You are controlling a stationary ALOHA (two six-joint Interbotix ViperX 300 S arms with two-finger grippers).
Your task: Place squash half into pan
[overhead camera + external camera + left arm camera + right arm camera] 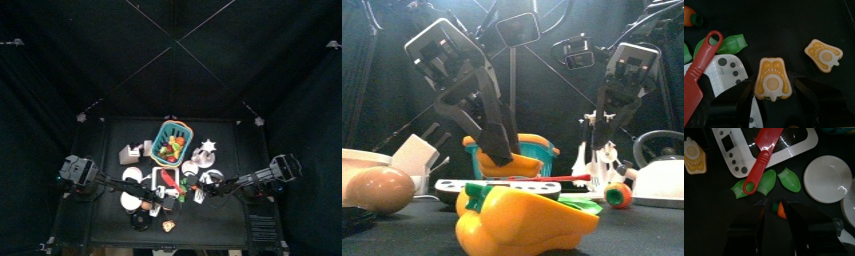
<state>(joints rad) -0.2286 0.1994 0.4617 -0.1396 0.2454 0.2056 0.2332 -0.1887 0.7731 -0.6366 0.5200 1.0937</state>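
Left wrist view, item: squash half [772, 79] between our left gripper's [772, 97] wide-open jaws, ungripped, second half [823, 54] nearby; we risk nudging it aside on closing; right gripper's [774, 213] jaws indeterminate.

You find no readable text, brand, number or sign in any of the views. The nearest thing to markings is a set of small dark squares and a dark rectangular window on the white panel [736, 150] under the red utensil's handle [762, 158], and dark round dots on that panel in the left wrist view; none of them forms a letter or digit.
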